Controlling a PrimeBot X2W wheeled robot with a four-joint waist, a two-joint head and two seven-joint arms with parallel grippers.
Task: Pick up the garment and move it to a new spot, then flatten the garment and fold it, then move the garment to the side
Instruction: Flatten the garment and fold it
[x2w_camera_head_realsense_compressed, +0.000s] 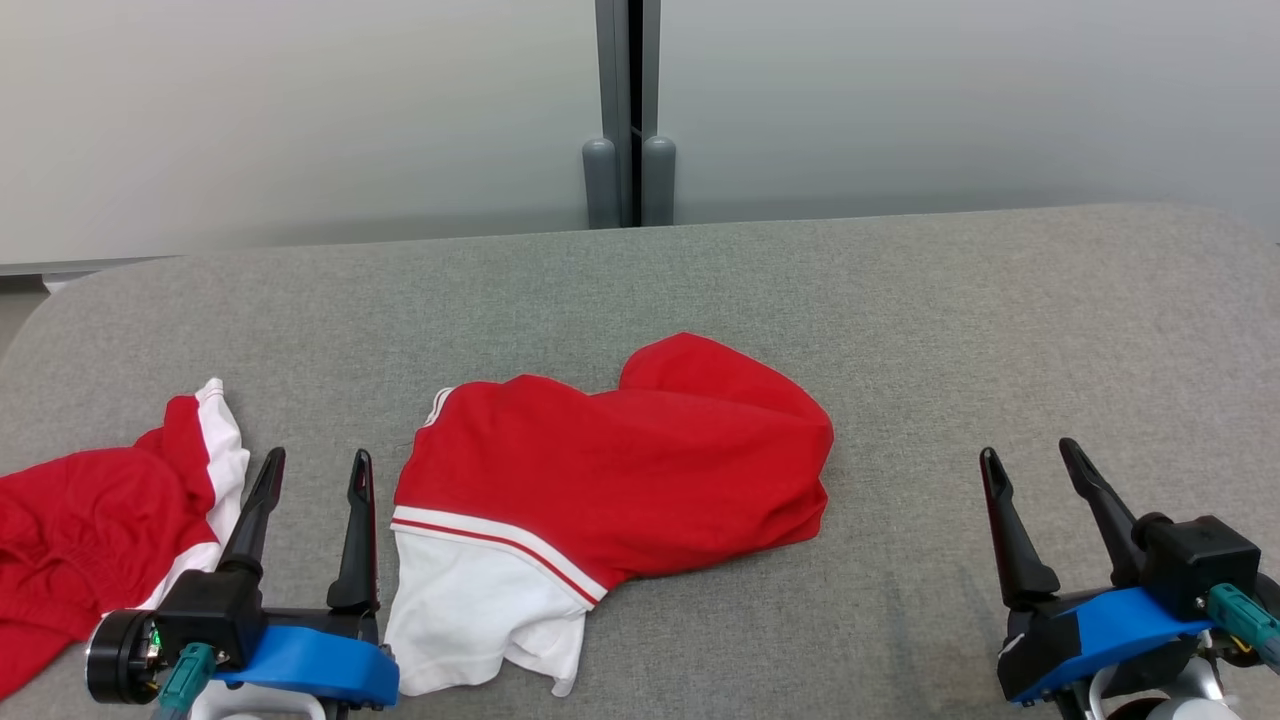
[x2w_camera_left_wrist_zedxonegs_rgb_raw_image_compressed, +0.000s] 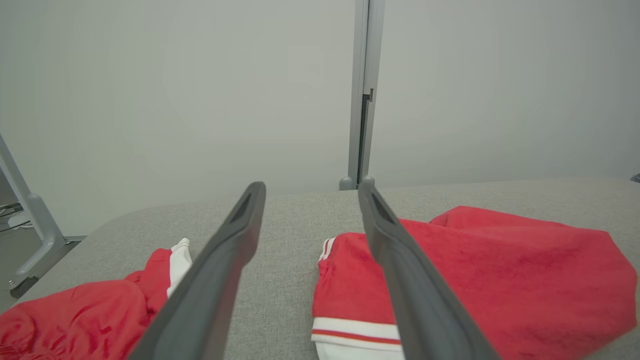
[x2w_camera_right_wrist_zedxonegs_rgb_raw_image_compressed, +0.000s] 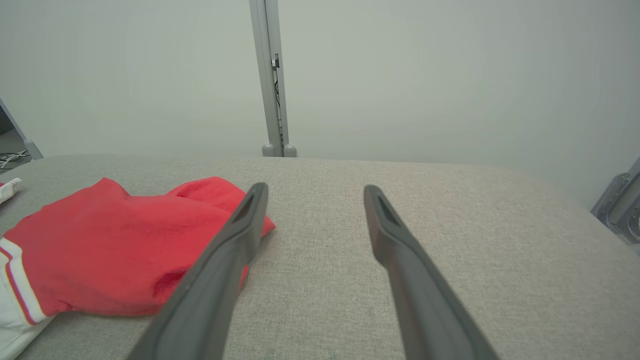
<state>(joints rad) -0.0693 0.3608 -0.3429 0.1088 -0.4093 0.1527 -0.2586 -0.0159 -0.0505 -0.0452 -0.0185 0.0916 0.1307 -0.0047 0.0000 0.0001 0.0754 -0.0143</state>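
A red and white garment lies crumpled in the middle of the grey padded table, its white part toward the near edge. It shows at the right in the left wrist view as the garment and at the left in the right wrist view as the garment. My left gripper stands open just left of it, nothing between its fingers. My right gripper is open well to the right, over bare table, its fingers apart.
A second red and white garment lies bunched at the table's left edge, left of my left gripper. A grey post and pale wall panels stand behind the table. Bare table stretches to the right and far side.
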